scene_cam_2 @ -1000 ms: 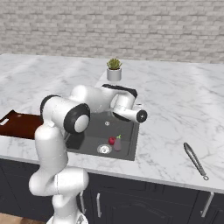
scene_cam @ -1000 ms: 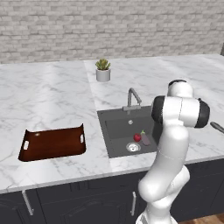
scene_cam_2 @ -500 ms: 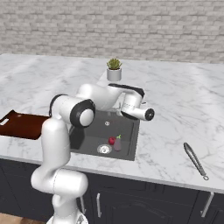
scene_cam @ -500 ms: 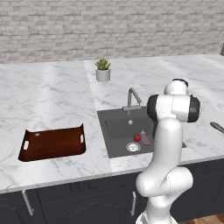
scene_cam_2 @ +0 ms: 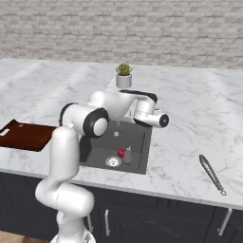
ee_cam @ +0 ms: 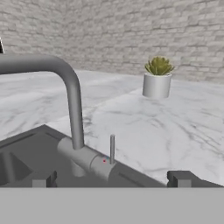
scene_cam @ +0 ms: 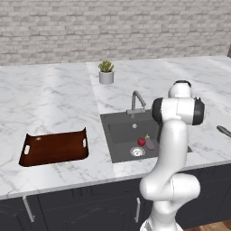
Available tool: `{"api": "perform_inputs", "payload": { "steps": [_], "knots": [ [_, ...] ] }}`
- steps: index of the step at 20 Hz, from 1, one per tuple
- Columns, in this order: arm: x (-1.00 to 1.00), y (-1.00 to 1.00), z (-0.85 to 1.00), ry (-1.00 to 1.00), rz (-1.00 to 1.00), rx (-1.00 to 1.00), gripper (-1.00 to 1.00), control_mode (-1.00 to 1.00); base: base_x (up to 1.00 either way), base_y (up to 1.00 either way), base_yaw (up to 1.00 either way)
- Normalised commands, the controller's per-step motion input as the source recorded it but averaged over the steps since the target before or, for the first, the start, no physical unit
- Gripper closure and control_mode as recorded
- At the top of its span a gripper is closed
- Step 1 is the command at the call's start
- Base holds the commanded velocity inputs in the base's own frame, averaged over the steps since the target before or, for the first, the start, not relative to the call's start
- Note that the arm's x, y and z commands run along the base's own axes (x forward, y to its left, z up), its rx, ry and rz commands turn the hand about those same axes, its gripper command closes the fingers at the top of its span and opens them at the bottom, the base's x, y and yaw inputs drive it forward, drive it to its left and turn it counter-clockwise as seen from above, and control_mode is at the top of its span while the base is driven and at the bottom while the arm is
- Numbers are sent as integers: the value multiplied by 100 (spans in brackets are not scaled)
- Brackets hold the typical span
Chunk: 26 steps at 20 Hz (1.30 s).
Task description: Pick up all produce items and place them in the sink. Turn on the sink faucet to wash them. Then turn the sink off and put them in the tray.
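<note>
Two produce items [scene_cam: 145,142] in sink [scene_cam: 122,135] | faucet [ee_cam: 70,105] lever upright | claw [ee_cam: 111,179] open

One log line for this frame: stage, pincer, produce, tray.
stage: reaching faucet | pincer: open, empty | red fruit, purple vegetable: in sink | tray: empty

Arm folded forward, hand [ee_cam: 111,180] level, fingers spread wide, empty.
</note>
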Motion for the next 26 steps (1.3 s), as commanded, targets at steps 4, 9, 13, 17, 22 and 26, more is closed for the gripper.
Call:
{"api": "perform_inputs", "payload": {
  "steps": [4, 9, 13, 17, 22, 26],
  "knots": [
    [27, 19, 0, 6, 0, 0, -100, -100, 0, 0, 0],
    [24, 19, 0, 6, 0, 0, -100, -100, 0, 0, 0],
    [23, 15, -1, 5, 0, 0, -100, -100, 0, 0, 0],
    [20, 10, -4, 4, 0, 0, -100, -100, 0, 0, 0],
    [17, 11, -10, 4, 0, 0, -100, -100, 0, 0, 0],
    [18, 13, -11, 4, 0, 0, -100, -100, 0, 0, 0]
  ]
}}
